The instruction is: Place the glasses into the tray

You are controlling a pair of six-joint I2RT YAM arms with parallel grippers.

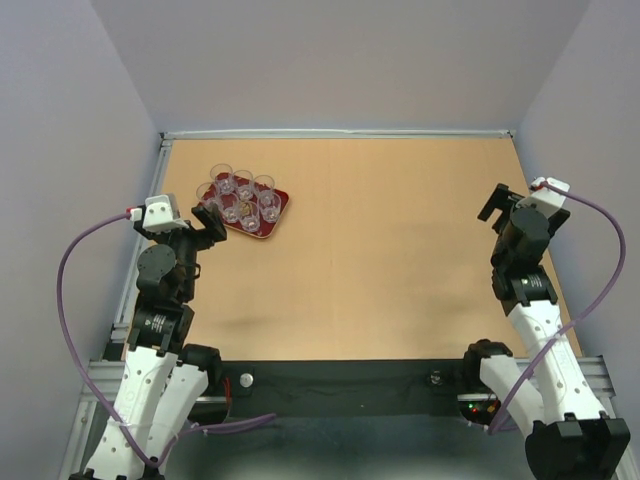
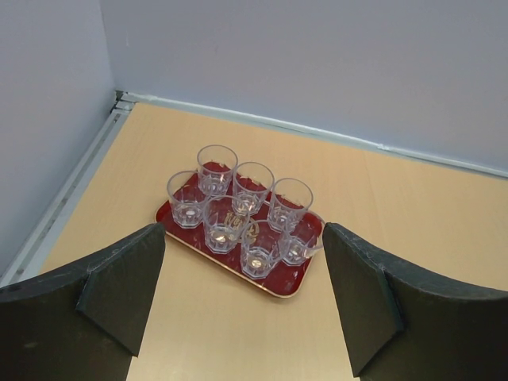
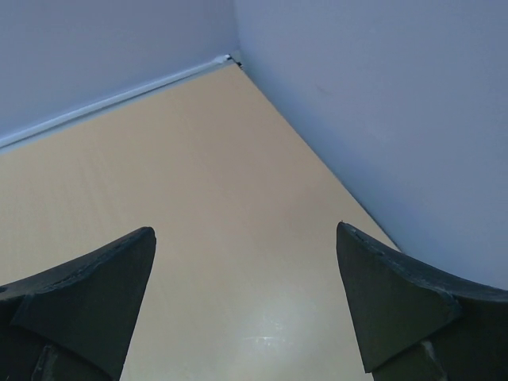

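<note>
The dark red tray [image 1: 277,211] lies at the far left of the table and shows in the left wrist view [image 2: 292,279] too. Several clear glasses [image 1: 243,198] stand on it close together, covering most of its gold emblem [image 2: 235,217]. The glass at the tray's right edge [image 2: 300,243] looks slightly tilted. My left gripper [image 1: 211,222] is open and empty, just near-left of the tray; in its wrist view [image 2: 244,228] the tray lies ahead between the fingers. My right gripper [image 1: 496,205] is open and empty at the far right, with only bare table between its fingers [image 3: 245,228].
Grey walls enclose the table on the left, back and right. A metal rail [image 2: 71,194] runs along the left edge close to the tray. The right gripper is near the right wall [image 3: 381,119].
</note>
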